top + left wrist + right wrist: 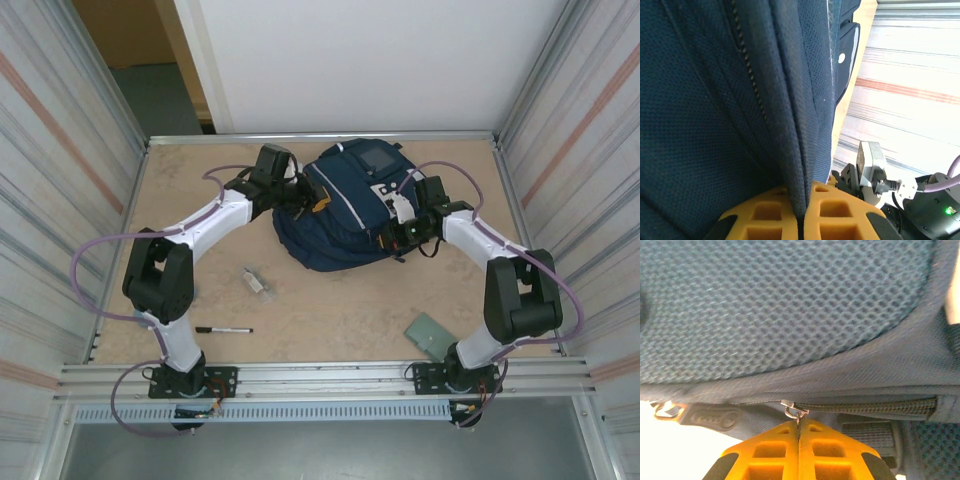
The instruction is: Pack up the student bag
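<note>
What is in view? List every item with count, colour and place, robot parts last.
student bag: one, navy blue, far centre of the table
zipper pull: one, silver, bag's edge
marker: one, black, near edge, left
small clear object: one, greyish, before the bag
flat card: one, grey-green, near edge, right
left arm, right arm: white and black, reaching the bag
left claw: one, yellow, shut on a bag fold
right claw: one, yellow, shut on the zipper pull

Black marker, small grey item and green pad lie apart.
</note>
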### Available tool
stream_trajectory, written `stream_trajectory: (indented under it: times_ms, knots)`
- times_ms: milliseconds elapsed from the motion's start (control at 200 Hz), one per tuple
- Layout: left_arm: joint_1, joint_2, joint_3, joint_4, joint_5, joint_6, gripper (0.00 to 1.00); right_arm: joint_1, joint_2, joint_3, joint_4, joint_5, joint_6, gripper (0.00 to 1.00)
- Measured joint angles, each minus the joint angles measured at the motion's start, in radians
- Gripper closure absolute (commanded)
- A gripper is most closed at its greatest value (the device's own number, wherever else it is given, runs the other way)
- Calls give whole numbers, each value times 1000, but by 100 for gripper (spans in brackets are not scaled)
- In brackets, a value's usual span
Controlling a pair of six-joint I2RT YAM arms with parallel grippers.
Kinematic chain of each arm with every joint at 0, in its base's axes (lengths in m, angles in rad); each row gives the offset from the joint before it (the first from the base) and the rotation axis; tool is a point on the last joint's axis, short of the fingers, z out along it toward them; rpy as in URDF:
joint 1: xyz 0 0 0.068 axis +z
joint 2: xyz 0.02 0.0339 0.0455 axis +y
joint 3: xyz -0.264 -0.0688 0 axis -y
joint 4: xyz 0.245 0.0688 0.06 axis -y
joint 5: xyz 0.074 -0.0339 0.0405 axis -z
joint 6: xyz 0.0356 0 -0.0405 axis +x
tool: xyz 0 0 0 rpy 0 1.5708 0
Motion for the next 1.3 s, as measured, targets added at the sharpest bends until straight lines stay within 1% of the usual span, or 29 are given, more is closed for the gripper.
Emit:
stream_trajectory:
  times_ms: [145,281,451,631,752,1067,1198,1298]
  knots:
    - [0,0,-1,8,0,-4,100,11,-7,0,-23,-34,22,100]
    - [0,0,-3,15,0,-5,100,43,-7,0,-26,-56,61,100]
    - [0,0,-17,34,0,-18,100,122,-8,-9,13,-80,144,100]
    - [0,0,-40,61,-3,-30,100,197,-15,-11,84,-71,264,100]
    - [1,0,-47,72,-6,-34,100,240,-38,-38,147,-24,353,100]
    - [1,0,-57,98,-18,-38,100,393,-52,-54,265,182,527,100]
    - [0,4,-62,106,-18,-38,100,435,-53,-54,298,225,540,90]
    - [-13,4,-101,146,-11,-46,100,459,-71,-50,293,232,484,82]
